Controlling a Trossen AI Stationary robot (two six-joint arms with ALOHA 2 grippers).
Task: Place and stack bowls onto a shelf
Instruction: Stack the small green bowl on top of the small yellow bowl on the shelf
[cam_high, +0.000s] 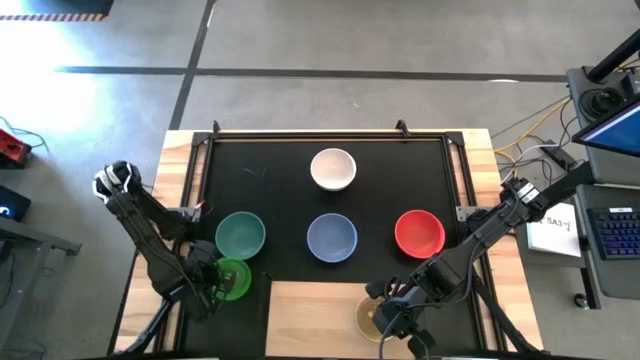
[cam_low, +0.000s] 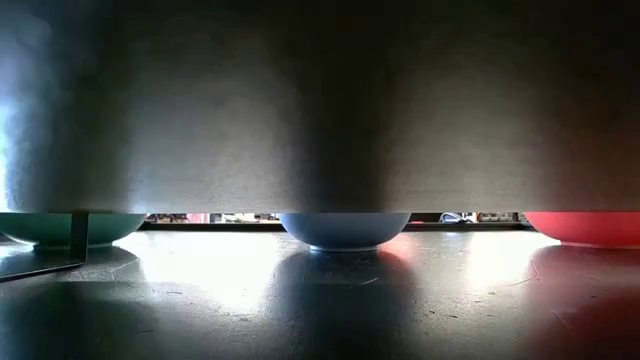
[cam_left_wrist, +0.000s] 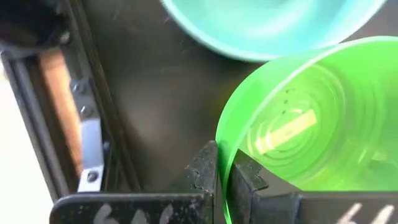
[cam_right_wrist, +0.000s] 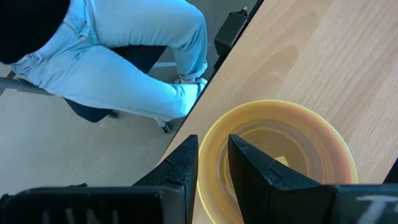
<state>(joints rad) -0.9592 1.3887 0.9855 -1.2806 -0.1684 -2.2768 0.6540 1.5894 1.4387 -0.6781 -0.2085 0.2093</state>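
My left gripper (cam_high: 215, 285) is shut on the bright green bowl (cam_high: 234, 278) at the mat's near left, just near of the teal bowl (cam_high: 240, 235). My right gripper (cam_high: 385, 315) is open around the yellow bowl's rim over the pale wood shelf (cam_high: 320, 315) at the table's near edge. The pale blue bowl (cam_high: 332, 238), red bowl (cam_high: 419, 233) and white bowl (cam_high: 333, 168) stand upright on the black mat. My left gripper holds the green bowl by its rim (cam_left_wrist: 222, 163), one finger inside the bowl and one outside. The bowl's mouth shows tilted toward the wrist camera; whether it is clear of the mat I cannot tell. My right gripper straddles the yellow bowl's rim (cam_right_wrist: 210, 155) on its near side, one finger (cam_right_wrist: 249, 165) inside and one (cam_right_wrist: 183, 163) outside. The bowl is above the shelf's wood near its near edge; whether it rests there I cannot tell.
A black frame rail (cam_left_wrist: 93, 124) runs close beside the green bowl on the table's left. A person's legs in jeans (cam_right_wrist: 124, 68) are just beyond the table's near edge. In the low view a dark surface hides everything above the bowls' lower sides.
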